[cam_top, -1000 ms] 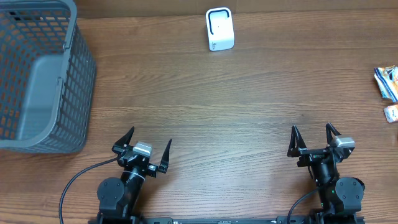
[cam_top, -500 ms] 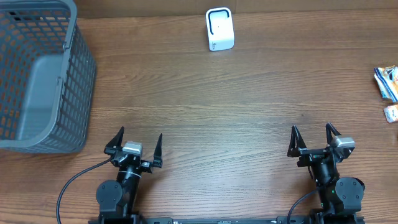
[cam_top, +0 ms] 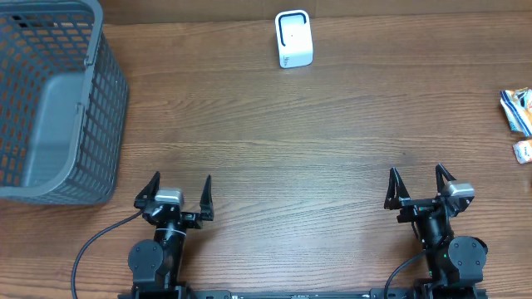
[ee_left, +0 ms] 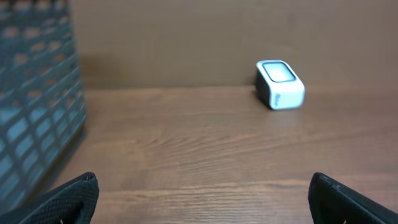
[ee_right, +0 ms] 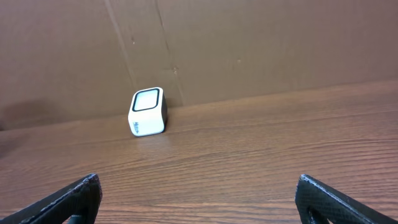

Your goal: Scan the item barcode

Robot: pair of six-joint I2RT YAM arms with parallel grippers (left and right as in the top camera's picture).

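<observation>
Far left on table: grey basket, floor visible; scanner well apart.

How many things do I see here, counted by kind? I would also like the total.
grey basket: 1
white scanner: 1
packets, cut off by the right edge: 2
robot hands, both open, left hand and right hand: 2
Total: 6
</observation>
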